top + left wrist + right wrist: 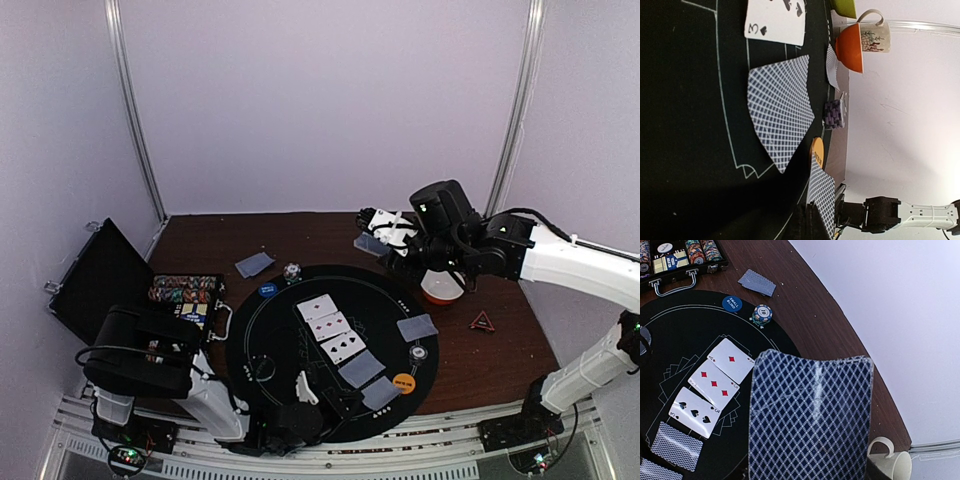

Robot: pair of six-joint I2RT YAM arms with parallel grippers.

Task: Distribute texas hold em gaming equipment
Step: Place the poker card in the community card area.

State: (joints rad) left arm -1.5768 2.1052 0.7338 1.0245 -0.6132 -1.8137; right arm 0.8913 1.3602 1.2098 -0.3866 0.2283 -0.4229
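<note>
At right gripper: jaws clamped on a held card. Its blue-lattice back faces the wrist cam, it's bowed, and it fills most of that view. Gripper is in the air past the far-right rim of the black mat, above the table, close to the white-orange bowl. Mug sits next to the bowl.

Left gripper: closed, low over the mat's near edge.

On the mat, a diagonal row runs from centre to near-right:
- ace of diamonds, three of diamonds and three of spades, all face up, packed close side by side
- then first face-down card and second face-down card

Orange disc is at the near-right rim, just beside the second face-down card. Third face-down card lies alone on the mat's right side, with a purple chip stack near it.

Blue disc is at the far-left rim, and another chip stack is just beside it at the mat's edge. Off-mat card lies face down on bare table beyond them.

Red triangle is on the table right of the mat, near the bowl. Open chip case sits left of the mat, with chips in rows inside.
</note>
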